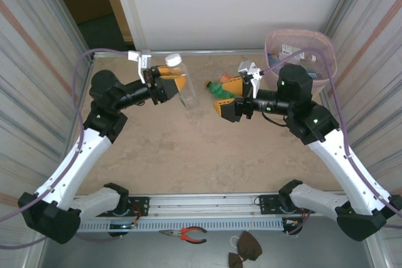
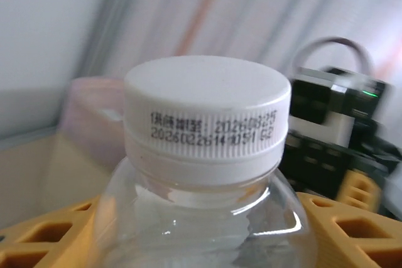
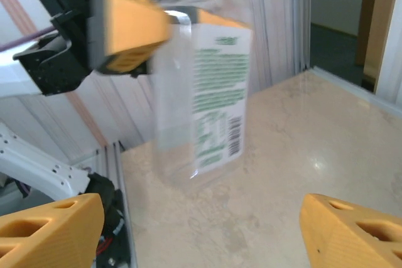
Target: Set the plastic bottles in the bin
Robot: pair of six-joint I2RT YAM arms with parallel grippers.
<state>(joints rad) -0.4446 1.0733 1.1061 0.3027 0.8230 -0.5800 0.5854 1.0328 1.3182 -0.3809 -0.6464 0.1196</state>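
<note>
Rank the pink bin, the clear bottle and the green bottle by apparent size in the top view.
1. pink bin
2. clear bottle
3. green bottle, partly covered, so its full size is unsure

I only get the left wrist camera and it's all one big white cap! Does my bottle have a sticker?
Observer: Yes. The clear bottle has a white label with green print and a barcode.
Operator: Any bottles left on the table?
Observer: From above, a green bottle lies next to the right gripper.
Operator: Is the bin empty?
Observer: No, labelled things already lie inside the bin.
</note>
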